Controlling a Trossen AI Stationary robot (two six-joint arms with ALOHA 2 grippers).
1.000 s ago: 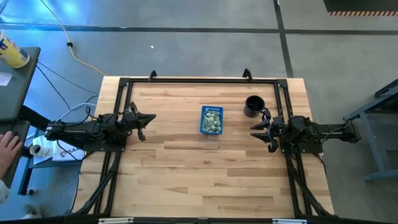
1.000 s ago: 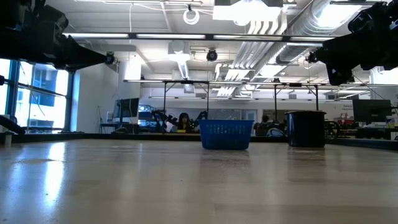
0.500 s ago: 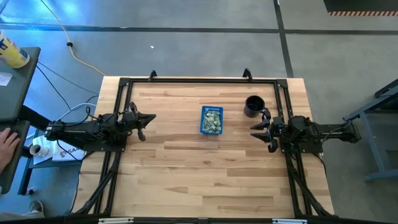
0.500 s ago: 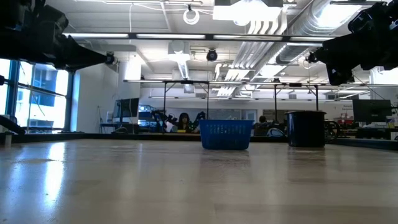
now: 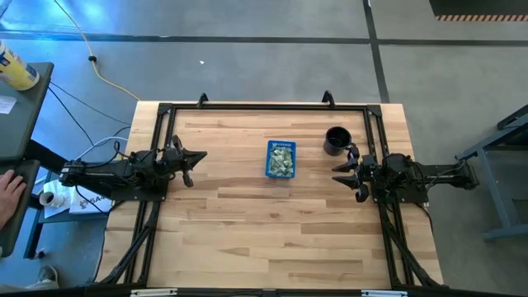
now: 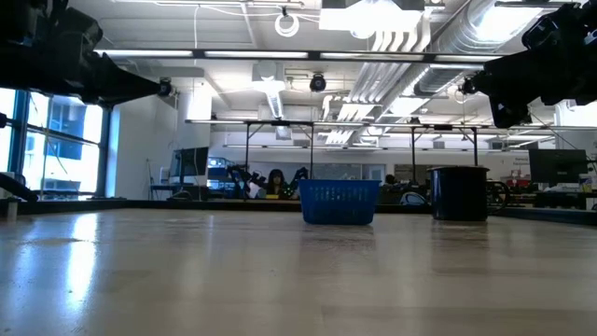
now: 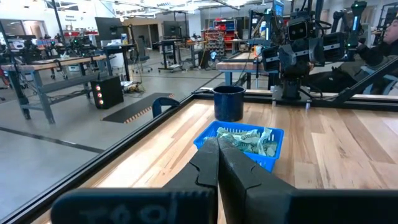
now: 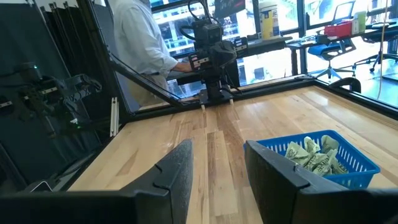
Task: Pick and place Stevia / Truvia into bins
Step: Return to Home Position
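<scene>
The blue tray (image 5: 280, 159) stands on the table's middle toward the far side, filled with pale green and white sweetener packets (image 5: 282, 157). It shows again as the blue tray (image 6: 340, 202), the blue tray (image 7: 240, 144) and the blue tray (image 8: 318, 157). My left gripper (image 5: 192, 157) hovers shut near the table's left edge, well left of the tray, its fingers together in its wrist view (image 7: 217, 163). My right gripper (image 5: 341, 170) hovers open near the right edge, right of the tray, with a wide gap in its wrist view (image 8: 217, 157). Neither gripper holds anything.
A black mug (image 5: 335, 140) stands on the table just beyond my right gripper, right of the tray. A black frame (image 5: 264, 106) runs along the table's far and side edges. A person's hand (image 5: 10, 193) rests at a side desk left of the table.
</scene>
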